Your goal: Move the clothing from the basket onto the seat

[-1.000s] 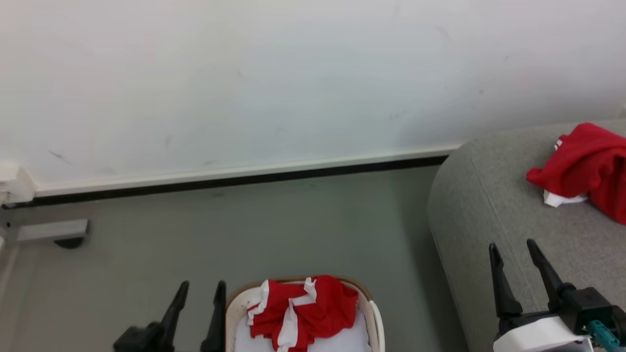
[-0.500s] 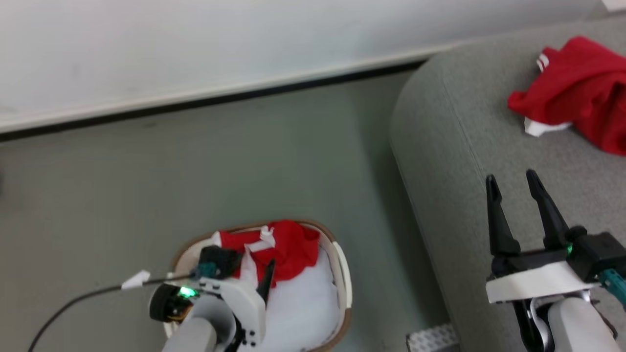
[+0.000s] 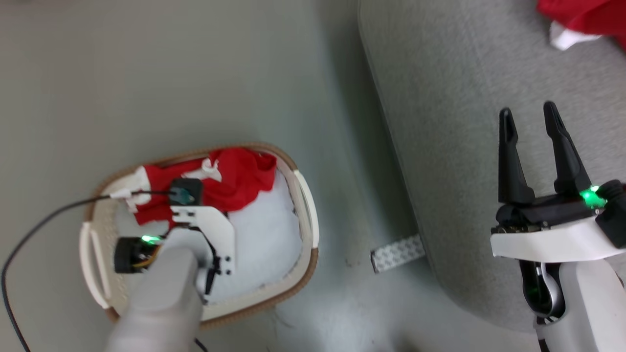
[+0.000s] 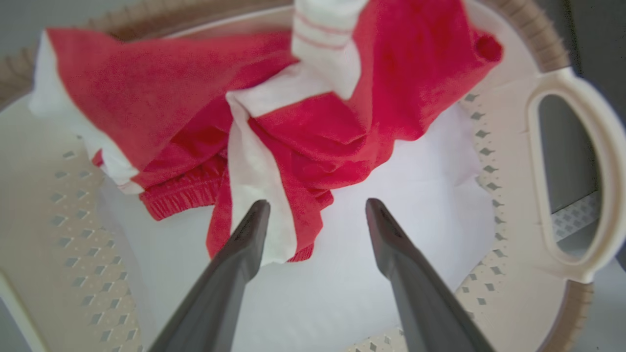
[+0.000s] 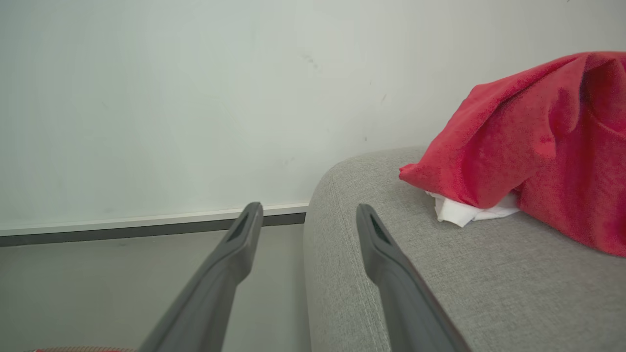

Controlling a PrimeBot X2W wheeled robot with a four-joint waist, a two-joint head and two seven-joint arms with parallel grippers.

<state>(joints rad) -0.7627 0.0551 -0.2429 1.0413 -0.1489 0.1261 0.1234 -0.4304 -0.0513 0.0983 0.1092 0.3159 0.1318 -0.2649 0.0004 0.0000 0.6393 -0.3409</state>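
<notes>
Dropped my left gripper (image 4: 317,203) into the basket (image 4: 44,205) since half a second ago. Jaws spread, holding nothing. Red clothing (image 4: 313,132) lies just ahead of the tips, bunched crosswise, hem nearest the left finger (image 4: 234,259). My right gripper (image 3: 527,108) is spread, idle over the seat (image 3: 440,122), so left is the nearer arm

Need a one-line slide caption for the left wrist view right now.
Open left tool inside the basket, aimed at the red-and-white clothing on the white liner.

Prob. a home living rm: grey sofa (image 3: 440,122) on right, laundry basket (image 3: 307,210) lower left, plain floor (image 3: 171,73), white wall (image 5: 146,98).
</notes>
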